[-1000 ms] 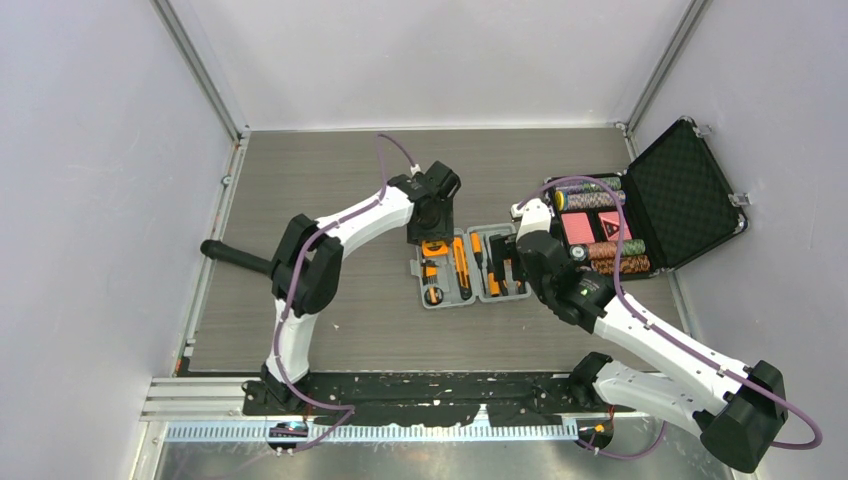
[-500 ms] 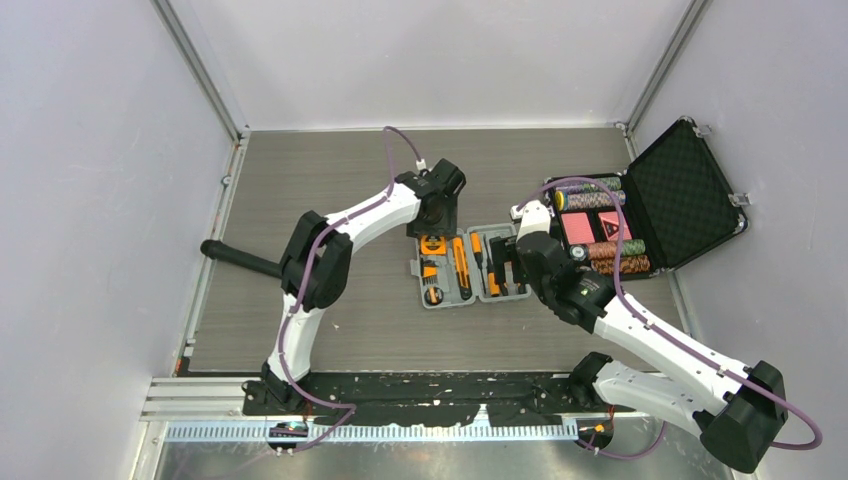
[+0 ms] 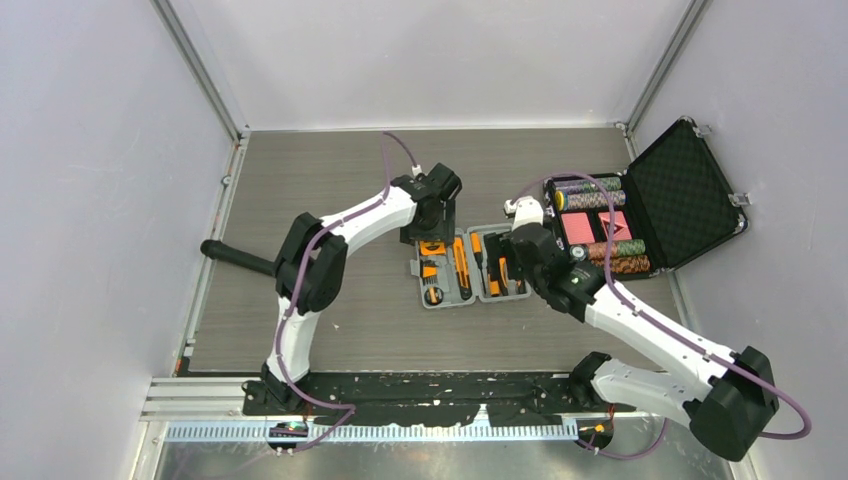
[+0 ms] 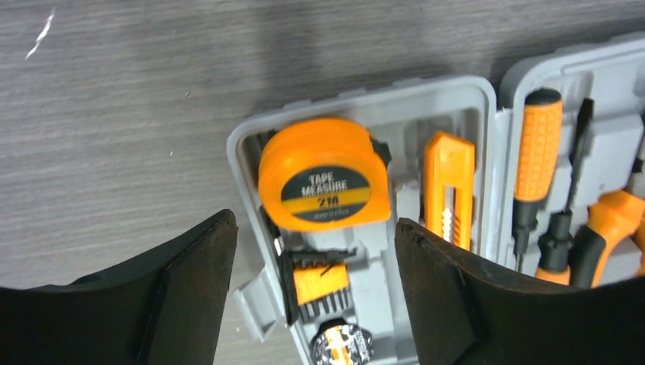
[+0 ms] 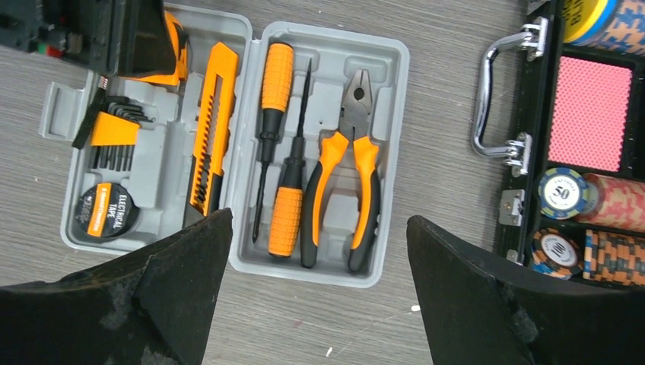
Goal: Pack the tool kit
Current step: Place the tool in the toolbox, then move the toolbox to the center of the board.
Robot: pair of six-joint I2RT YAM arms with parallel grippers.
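— Where's the tool kit (image 5: 380,68)?
— Open on the desk (image 3: 300,190). Your left claw (image 4: 312,220) hangs released over the tape measure (image 4: 323,175), right claw (image 5: 319,217) released over the pliers (image 5: 351,122). Press tools flush before folding it shut.

My right gripper (image 5: 319,222) hangs over the open grey case (image 5: 380,57), fingers spread wide and gripping nothing. In the half below me lie two screwdrivers (image 5: 275,76), laid head to tail, with the pliers (image 5: 346,182) just beside them. The other half holds the utility knife (image 5: 213,129), hex keys (image 5: 114,133) and a roll of electrical tape (image 5: 105,211). The left gripper (image 5: 144,42) covers most of the tape measure (image 5: 173,53). Off to the right sits a black case (image 5: 536,84) with poker chips (image 5: 561,193).
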